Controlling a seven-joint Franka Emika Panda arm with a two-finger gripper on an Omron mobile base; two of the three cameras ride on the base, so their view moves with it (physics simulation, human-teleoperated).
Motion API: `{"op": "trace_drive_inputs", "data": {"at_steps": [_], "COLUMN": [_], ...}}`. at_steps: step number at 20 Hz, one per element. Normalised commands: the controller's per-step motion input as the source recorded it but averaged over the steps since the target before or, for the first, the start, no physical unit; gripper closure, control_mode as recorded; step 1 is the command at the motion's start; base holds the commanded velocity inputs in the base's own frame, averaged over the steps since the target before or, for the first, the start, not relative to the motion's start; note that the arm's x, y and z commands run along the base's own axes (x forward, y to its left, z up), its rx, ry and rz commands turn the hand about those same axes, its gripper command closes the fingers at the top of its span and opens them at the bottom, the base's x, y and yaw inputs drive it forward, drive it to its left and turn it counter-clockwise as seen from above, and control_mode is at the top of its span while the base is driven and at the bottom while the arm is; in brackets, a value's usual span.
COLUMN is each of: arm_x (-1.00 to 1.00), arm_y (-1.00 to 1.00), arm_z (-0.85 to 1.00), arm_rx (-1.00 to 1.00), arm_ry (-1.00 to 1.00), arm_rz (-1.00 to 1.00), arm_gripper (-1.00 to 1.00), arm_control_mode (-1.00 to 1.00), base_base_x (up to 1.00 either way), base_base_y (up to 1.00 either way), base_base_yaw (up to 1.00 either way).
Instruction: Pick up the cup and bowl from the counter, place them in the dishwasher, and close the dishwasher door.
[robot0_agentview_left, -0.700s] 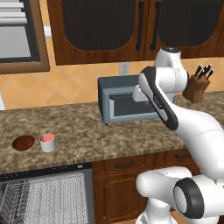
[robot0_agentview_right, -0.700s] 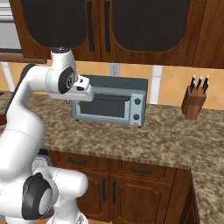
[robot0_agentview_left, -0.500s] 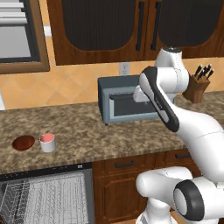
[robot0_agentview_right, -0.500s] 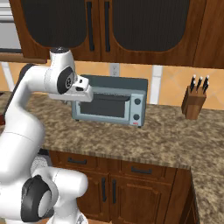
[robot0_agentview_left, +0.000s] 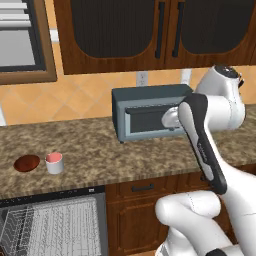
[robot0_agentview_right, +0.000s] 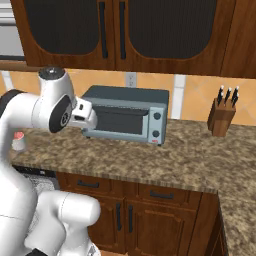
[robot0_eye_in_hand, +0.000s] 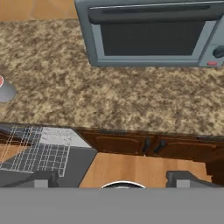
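Nothing loaded yet, and the whole job is ahead. The cup (robot0_agentview_left: 54, 162) sits on the counter (robot0_agentview_left: 95, 155), well to the left of the toaster oven (robot0_agentview_left: 148, 112), and the bowl (robot0_agentview_left: 27, 162) lies just beside the cup on its far side from the oven, apart from it, both near the counter's front edge. Below them the dishwasher (robot0_agentview_left: 50, 225) stands open with its white wire rack (robot0_agentview_left: 60, 227) pulled into sight and nothing in it that I can make out. So: two pick-ups, two placements and the door to shut, all to come by my reckoning.

The gripper (robot0_eye_in_hand: 116, 178) hangs high in front of the toaster oven, its two finger tips (robot0_eye_in_hand: 39, 178) spread wide with nothing between them (released, empty). It is well apart from the cup, so a long reach toward the side away from the oven looks like the next need.

Now the views. The left base view gives the clearest account: cup, bowl and rack together, left of the oven. In the right base view the arm covers most of that side; most of the cup (robot0_agentview_right: 18, 141) shows past it, but this view adds the knife block (robot0_agentview_right: 221, 116) well off on the oven's other side. The hand view looks down over the counter edge: the oven at the top, an edge of the cup (robot0_eye_in_hand: 5, 89) at the left border, the rack (robot0_eye_in_hand: 37, 151) below the counter, and wooden cabinet doors (robot0_eye_in_hand: 148, 146) under the oven. The dishwasher door itself I cannot pick out with certainty.
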Motion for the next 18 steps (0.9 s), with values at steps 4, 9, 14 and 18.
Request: {"op": "trace_drive_inputs", "data": {"at_steps": [4, 9, 14, 18], "arm_x": [-0.49, 0.0, 0.0, 0.0], "arm_y": [0.17, 0.0, 0.0, 0.0], "arm_z": [0.0, 0.0, 0.0, 0.0], "arm_rx": [-0.04, 0.0, 0.0, 0.0], "arm_ry": [-0.13, 0.0, 0.0, 0.0], "arm_rz": [-0.04, 0.0, 0.0, 0.0], "arm_gripper": [-1.0, -1.0, -1.0, -1.0], "arm_control_mode": [1.0, 1.0, 1.0, 1.0], "base_base_x": [-0.1, -0.07, -0.05, -0.2], "base_base_y": [0.05, 0.1, -0.51, -0.44], "base_base_yaw": [-0.02, 0.01, 0.51, 0.91]}}
